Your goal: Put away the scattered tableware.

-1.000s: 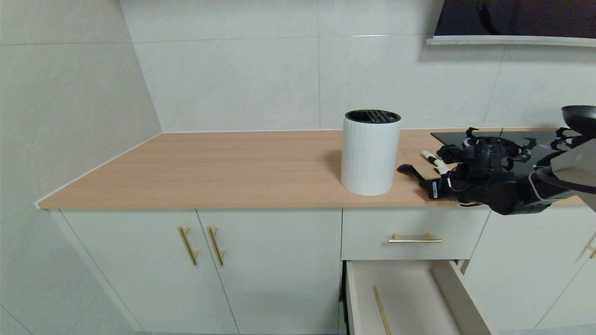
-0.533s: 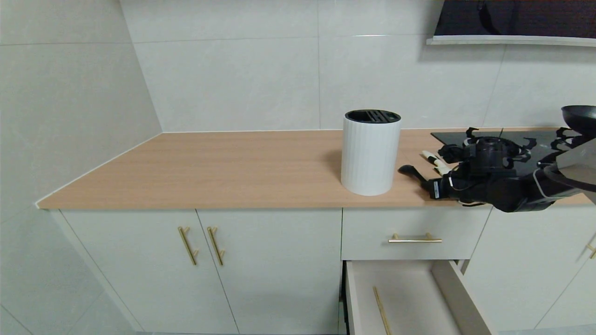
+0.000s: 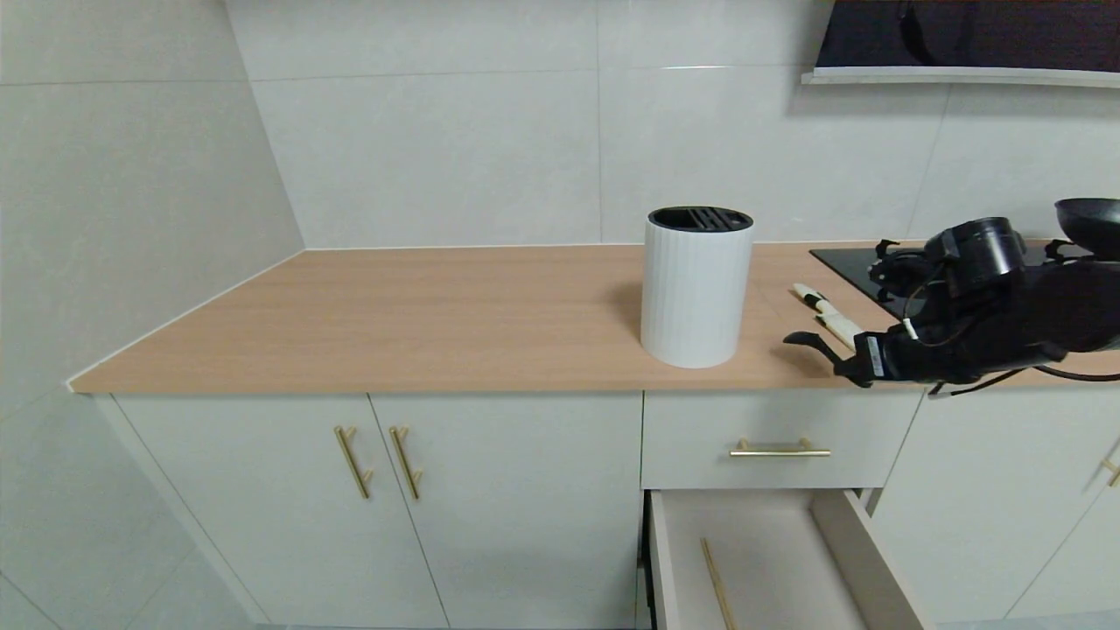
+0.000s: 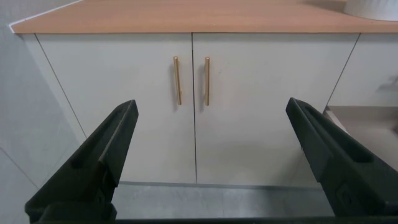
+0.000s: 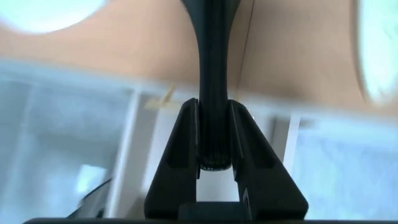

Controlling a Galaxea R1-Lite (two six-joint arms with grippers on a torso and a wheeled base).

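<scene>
My right gripper point(image 3: 847, 366) hangs over the counter's front edge, right of the white utensil holder point(image 3: 697, 289), and is shut on a black utensil point(image 3: 805, 341). The utensil's rounded end points toward the holder. In the right wrist view the jaws point(image 5: 214, 155) clamp the utensil's black handle point(image 5: 211, 74). A cream-handled utensil point(image 3: 827, 311) lies on the wooden counter point(image 3: 437, 315) just behind the gripper. My left gripper point(image 4: 210, 109) is open and empty, low down and facing the cabinet doors point(image 4: 193, 106).
An open drawer point(image 3: 831, 534) below the counter holds a thin wooden stick point(image 3: 717, 582). A closed drawer with a gold handle point(image 3: 779, 451) sits above it. A black hob point(image 3: 853, 260) and a dark pan point(image 3: 1089, 219) stand at the right.
My right arm has turned and moved right and toward the counter's front edge, carrying the black utensil away from the holder. More of the cream-handled utensil now shows.
</scene>
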